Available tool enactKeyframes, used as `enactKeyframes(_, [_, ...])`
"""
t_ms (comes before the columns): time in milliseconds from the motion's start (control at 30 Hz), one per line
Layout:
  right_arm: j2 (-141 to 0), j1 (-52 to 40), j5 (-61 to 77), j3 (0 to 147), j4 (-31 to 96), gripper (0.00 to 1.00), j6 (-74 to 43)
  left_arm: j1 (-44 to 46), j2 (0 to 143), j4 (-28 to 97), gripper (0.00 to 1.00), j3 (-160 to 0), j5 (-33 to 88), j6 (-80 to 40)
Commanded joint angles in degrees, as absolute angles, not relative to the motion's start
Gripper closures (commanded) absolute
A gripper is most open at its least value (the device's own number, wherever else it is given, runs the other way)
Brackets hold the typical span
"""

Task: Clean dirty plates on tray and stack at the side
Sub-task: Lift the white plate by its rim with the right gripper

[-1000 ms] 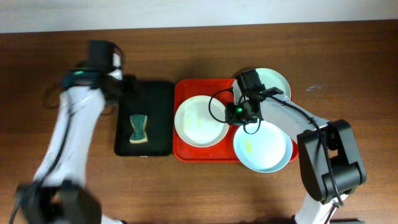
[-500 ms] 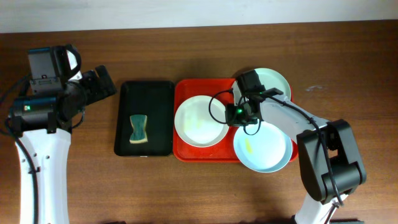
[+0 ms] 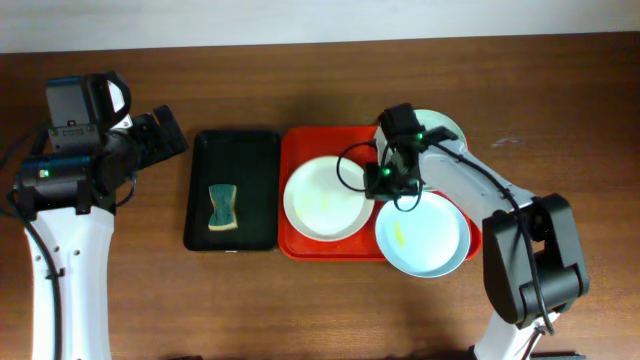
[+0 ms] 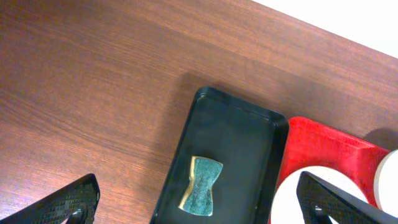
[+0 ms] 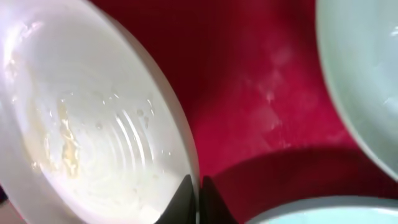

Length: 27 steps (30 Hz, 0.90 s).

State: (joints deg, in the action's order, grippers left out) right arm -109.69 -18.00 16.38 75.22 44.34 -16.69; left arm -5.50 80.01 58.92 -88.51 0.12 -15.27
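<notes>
The red tray [image 3: 300,150] holds a white plate [image 3: 322,197] with a faint yellow smear on its left half. A pale blue-green plate [image 3: 423,235] with a yellow smear overlaps the tray's front right corner. A second pale plate [image 3: 447,130] sits at the back right, partly under the arm. My right gripper [image 3: 377,181] is shut on the white plate's right rim; the right wrist view shows the fingertips [image 5: 186,190] pinching the rim of the white plate [image 5: 81,124] over the red tray [image 5: 249,81]. My left gripper [image 3: 165,135] is open and empty, high at the far left.
A narrow black tray [image 3: 232,190] lies left of the red tray with a green-and-yellow sponge [image 3: 222,207] on it. The left wrist view shows the black tray [image 4: 242,124], the sponge [image 4: 202,186] and the red tray's corner [image 4: 317,149] from above. Bare wooden table lies around.
The left arm swung away from the black tray to the far left and stopped. The right gripper closed on the white plate's rim.
</notes>
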Motion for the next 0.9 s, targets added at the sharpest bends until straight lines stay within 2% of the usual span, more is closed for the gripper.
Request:
enactKeyframes(0, [-106.59, -17.98, 16.23, 81.38, 47.97, 0.96, -16.91, -5.69, 80.12, 58.85, 0.01, -88.44, -0.03, -15.79])
enactKeyframes(233, [-106.41, -18.72, 15.77, 90.74, 54.54, 0.96, -17.02, -5.69, 80.12, 58.85, 0.01, -88.44, -0.03, -15.79])
enactKeyframes(533, [-107.42, -28.42, 1.04, 91.53, 42.26, 0.96, -24.47, -5.69, 80.12, 58.85, 0.01, -88.44, -0.03, -15.79])
enactKeyframes(633, [-108.42, -34.17, -8.64, 91.53, 36.27, 0.96, -24.51, -5.69, 80.12, 58.85, 0.01, -88.44, -0.03, -15.79])
enactKeyframes(733, [-109.08, -37.74, -15.73, 91.53, 32.8, 0.96, -23.73, -5.69, 80.12, 58.85, 0.01, -88.44, -0.03, -15.79])
enactKeyframes(867, [-109.23, -42.46, -27.51, 91.53, 27.9, 0.96, -16.29, -5.69, 80.12, 58.85, 0.01, -88.44, -0.03, -15.79])
